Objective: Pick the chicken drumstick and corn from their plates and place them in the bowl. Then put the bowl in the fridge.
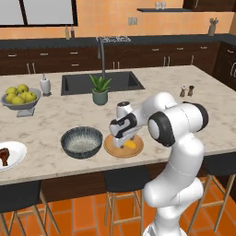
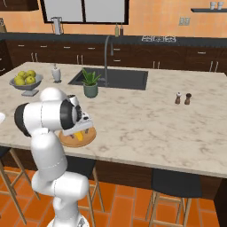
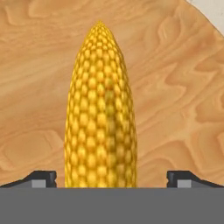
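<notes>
The yellow corn [image 3: 100,109] lies on the tan wooden plate [image 3: 175,87] at the island's front edge. My gripper [image 3: 111,179] is down over it and open. One fingertip [image 3: 41,178] stands on each side of the cob, with a gap to it on both sides. From the base the gripper [image 1: 123,140] hides most of the corn [image 1: 132,144] on its plate [image 1: 120,151]. The dark speckled bowl [image 1: 81,142] stands just left of that plate. Far left, the drumstick [image 1: 4,156] rests on the white plate [image 1: 14,151]. The fridge is out of view.
A potted plant [image 1: 100,90] and the sink [image 1: 78,83] lie behind the bowl. A pedestal fruit bowl [image 1: 20,97] and soap dispenser [image 1: 44,85] stand at the back left. Two shakers [image 2: 182,98] stand to the right. Stools line the island's front.
</notes>
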You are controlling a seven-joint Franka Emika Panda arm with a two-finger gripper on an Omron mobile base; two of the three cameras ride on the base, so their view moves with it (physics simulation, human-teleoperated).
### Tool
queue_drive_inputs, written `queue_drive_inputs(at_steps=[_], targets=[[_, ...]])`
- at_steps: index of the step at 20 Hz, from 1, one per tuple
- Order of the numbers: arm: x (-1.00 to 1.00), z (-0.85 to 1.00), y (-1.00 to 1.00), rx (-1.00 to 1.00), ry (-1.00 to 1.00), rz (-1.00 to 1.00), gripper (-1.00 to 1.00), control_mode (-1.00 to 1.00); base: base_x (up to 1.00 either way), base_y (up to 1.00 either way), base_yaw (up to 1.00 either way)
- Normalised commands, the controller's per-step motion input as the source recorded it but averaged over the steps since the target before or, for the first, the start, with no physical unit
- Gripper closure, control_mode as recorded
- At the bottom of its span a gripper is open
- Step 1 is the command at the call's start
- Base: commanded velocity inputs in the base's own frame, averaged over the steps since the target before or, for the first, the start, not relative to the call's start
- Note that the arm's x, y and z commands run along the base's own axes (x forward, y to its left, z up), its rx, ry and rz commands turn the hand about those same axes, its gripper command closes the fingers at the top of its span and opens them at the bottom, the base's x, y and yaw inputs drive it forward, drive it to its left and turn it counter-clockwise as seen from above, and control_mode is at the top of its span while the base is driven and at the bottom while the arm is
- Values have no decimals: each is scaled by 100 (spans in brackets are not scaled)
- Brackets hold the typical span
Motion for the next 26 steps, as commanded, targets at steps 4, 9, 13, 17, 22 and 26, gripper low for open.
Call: queue_drive_inputs(at_steps=[4, 9, 13, 17, 22, 26], targets=[[-6, -11, 7, -4, 0, 2, 100, -100, 0, 0, 0], [-30, -7, 2, -2, 3, 0, 100, -100, 0, 0, 0], [-33, 32, 1, 1, 2, 4, 100, -100, 0, 0, 0], [-81, 99, 14, 6, 0, 10, 100, -100, 0, 0, 0], [-73, 99, 38, 10, 0, 12, 100, -100, 0, 0, 0], [-6, 78, 77, 19, 7, 12, 100, -100, 0, 0, 0]])
